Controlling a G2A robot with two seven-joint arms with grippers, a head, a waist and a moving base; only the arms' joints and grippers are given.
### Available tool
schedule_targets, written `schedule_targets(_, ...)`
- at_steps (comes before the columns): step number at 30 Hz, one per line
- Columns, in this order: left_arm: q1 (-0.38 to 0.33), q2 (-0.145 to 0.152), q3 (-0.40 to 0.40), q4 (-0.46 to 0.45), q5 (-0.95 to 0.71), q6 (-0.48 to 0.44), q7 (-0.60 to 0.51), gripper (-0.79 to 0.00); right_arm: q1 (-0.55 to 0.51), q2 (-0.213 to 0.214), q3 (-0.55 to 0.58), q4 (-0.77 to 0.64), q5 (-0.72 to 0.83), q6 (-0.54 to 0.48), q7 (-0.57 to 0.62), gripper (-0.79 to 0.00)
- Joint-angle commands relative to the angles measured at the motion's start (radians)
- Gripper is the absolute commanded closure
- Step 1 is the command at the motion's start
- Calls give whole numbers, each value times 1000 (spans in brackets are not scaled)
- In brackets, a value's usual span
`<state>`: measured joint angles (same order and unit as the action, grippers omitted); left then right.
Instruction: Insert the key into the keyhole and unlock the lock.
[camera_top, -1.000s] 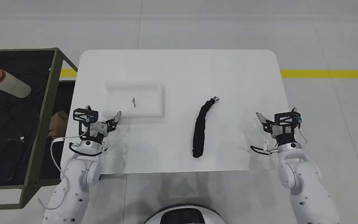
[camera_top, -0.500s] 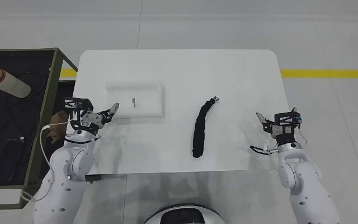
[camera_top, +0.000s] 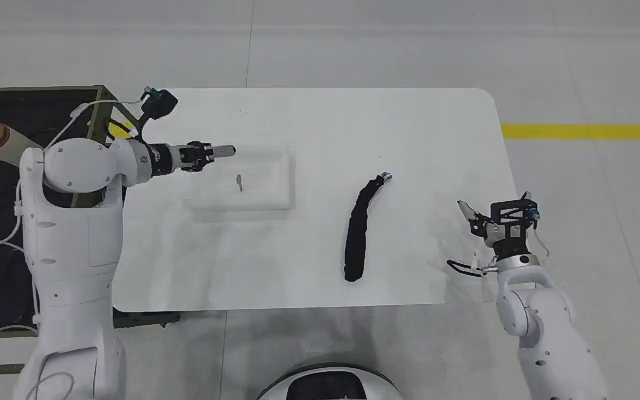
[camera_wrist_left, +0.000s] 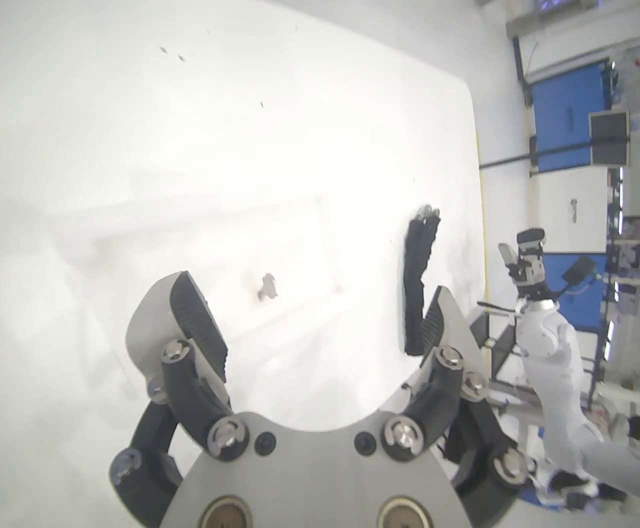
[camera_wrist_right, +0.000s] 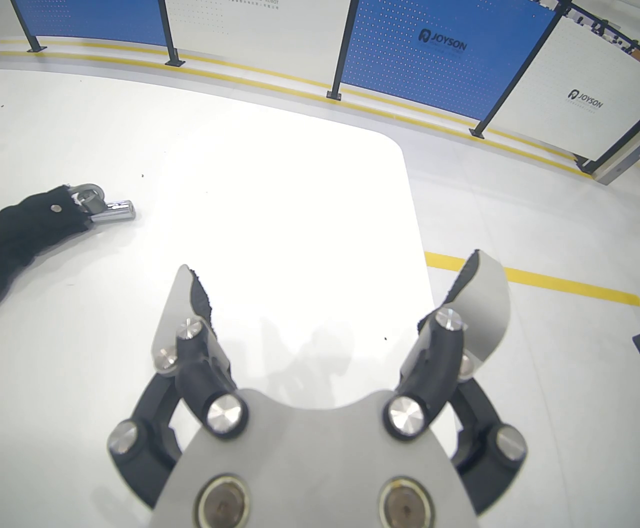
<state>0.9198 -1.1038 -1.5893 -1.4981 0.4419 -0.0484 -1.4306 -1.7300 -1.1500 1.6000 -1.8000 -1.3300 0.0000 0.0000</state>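
Observation:
A small metal key (camera_top: 239, 182) lies in a shallow white tray (camera_top: 272, 200) on the left half of the table. In the left wrist view the key (camera_wrist_left: 267, 287) sits just beyond my open fingers. My left gripper (camera_top: 224, 151) hovers at the tray's far left corner, open and holding nothing (camera_wrist_left: 312, 290). The lock, a long black sleeved chain (camera_top: 356, 235) with a metal lock body (camera_top: 385, 178) at its far end, lies mid-table. My right gripper (camera_top: 462, 239) stands open near the table's front right edge, well right of the metal lock body (camera_wrist_right: 107, 207) and empty (camera_wrist_right: 332, 267).
A dark cart with an olive frame (camera_top: 95, 150) stands against the table's left side, under my left arm. Bare white tabletop (camera_top: 430, 140) lies between the chain and my right gripper. Blue and white barrier panels (camera_wrist_right: 430, 55) stand beyond the table.
My left arm has lifted from the table's front left edge and swung back and up, bringing its gripper to the tray's far left corner. The right arm has stayed still.

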Motion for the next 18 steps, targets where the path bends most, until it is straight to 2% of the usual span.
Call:
schedule_targets(1,-72,0,65,93,16,2,-92,-757,0,0,0,0,0,0,0,-785)
schedule_targets(5,-169,-5,197,270,-10,-20,-105,-745,0,0,0,0,0,0,0,-785)
schedule_targets(6,-188,-4,227,295,11,-36,-105,-785,0,0,0,0,0,0,0,-785)
schedule_targets(8,-214,-3,257,326,16,-52,-105,-785,0,0,0,0,0,0,0,-785)
schedule_targets(18,-215,-4,262,332,7,-54,-105,-785,0,0,0,0,0,0,0,-785)
